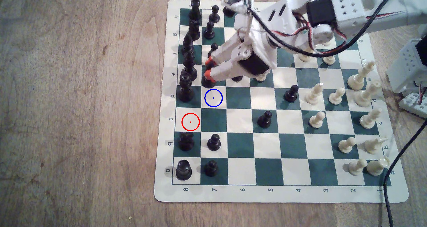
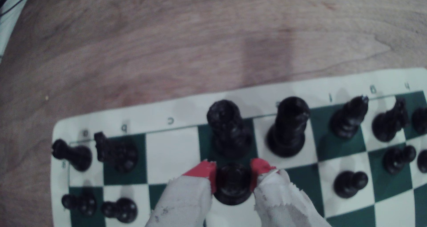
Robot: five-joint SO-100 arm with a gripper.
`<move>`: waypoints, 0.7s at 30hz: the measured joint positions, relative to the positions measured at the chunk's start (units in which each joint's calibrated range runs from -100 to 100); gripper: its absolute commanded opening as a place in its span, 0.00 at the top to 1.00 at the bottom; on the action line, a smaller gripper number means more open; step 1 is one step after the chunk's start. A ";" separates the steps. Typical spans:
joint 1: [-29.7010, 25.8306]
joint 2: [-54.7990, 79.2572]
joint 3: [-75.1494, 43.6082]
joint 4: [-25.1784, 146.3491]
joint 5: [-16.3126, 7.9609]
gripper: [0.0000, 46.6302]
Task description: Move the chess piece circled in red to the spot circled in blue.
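Observation:
My gripper [image 1: 208, 68] has orange-red fingertips and is shut on a glossy black bishop [image 1: 208, 83], the chess piece that belongs to the red ring. In the wrist view the red pads [image 2: 203, 171] press both sides of the bishop [image 2: 233, 185], seen from above over a cream square. The red ring [image 1: 190, 121] marks an empty cream square in the mat's leftmost column in the exterior view. The spot circled in blue [image 1: 213, 98] is a cream square just below the held bishop's base in the exterior view. Whether the base touches the mat is unclear.
Tall black pieces [image 1: 184, 88] line the column left of the blue ring in the exterior view; two of them [image 2: 228, 130] stand just beyond my fingertips. Black pawns [image 1: 213, 142] dot the neighbouring columns. White pieces [image 1: 316, 119] crowd the exterior view's right. A black cable [image 1: 390, 194] crosses the mat's corner.

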 measured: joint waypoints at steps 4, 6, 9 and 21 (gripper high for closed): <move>0.00 2.26 0.00 0.00 0.29 0.99; 0.00 2.93 0.00 0.00 0.29 0.99; -0.22 3.85 0.00 0.00 0.29 0.99; -0.81 6.54 -0.09 0.00 0.54 0.99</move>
